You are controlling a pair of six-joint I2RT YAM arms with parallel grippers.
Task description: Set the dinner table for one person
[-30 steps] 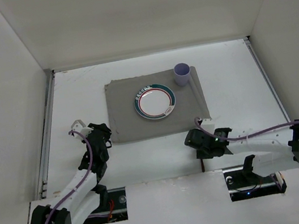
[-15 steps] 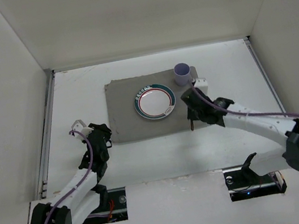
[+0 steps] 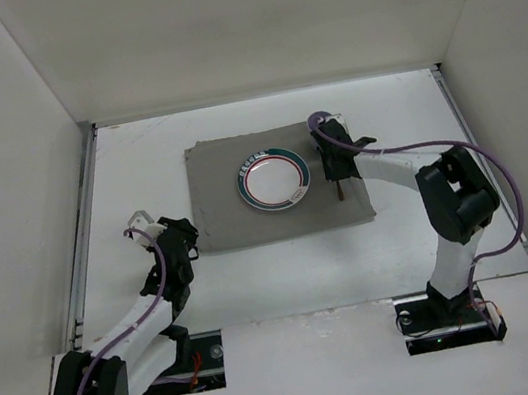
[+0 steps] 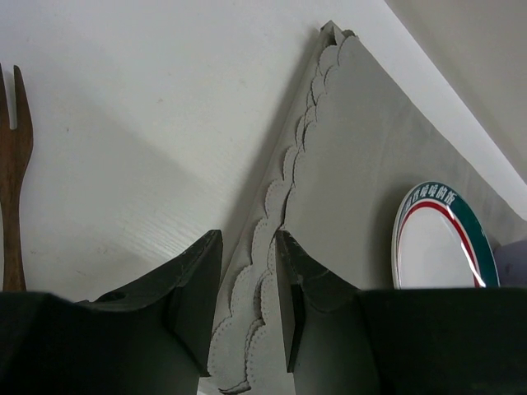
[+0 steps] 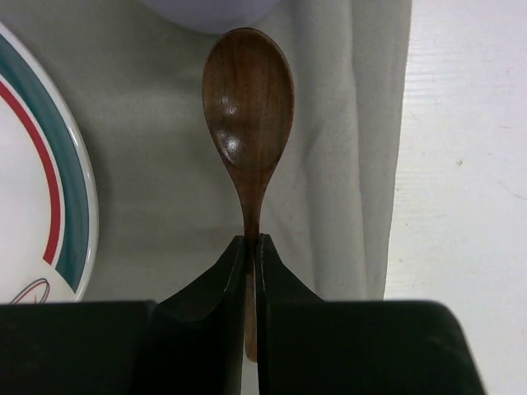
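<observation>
The white dinner table (image 3: pixel 137 168) holds a grey scalloped mat (image 3: pixel 213 196) with a green-rimmed plate (image 3: pixel 274 178) on it. My right gripper (image 3: pixel 331 146) is shut on the handle of a wooden spoon (image 5: pixel 249 99) and holds it over the mat's right part, between the plate (image 5: pixel 41 164) and the mat's right edge, bowl towards a purple cup (image 5: pixel 210 8). The spoon's handle (image 3: pixel 341 188) sticks out towards me. My left gripper (image 4: pixel 247 239) is open and empty above the mat's left edge.
A wooden fork (image 4: pixel 15 189) lies on the bare table left of the mat. The cup (image 3: pixel 315 120) stands at the mat's far right corner, just beyond my right gripper. Metal rails (image 3: pixel 85 217) run along the table's sides, with white walls around.
My right arm has swung from the table's near edge out over the mat's right side, carrying the spoon. The left arm has not moved.
</observation>
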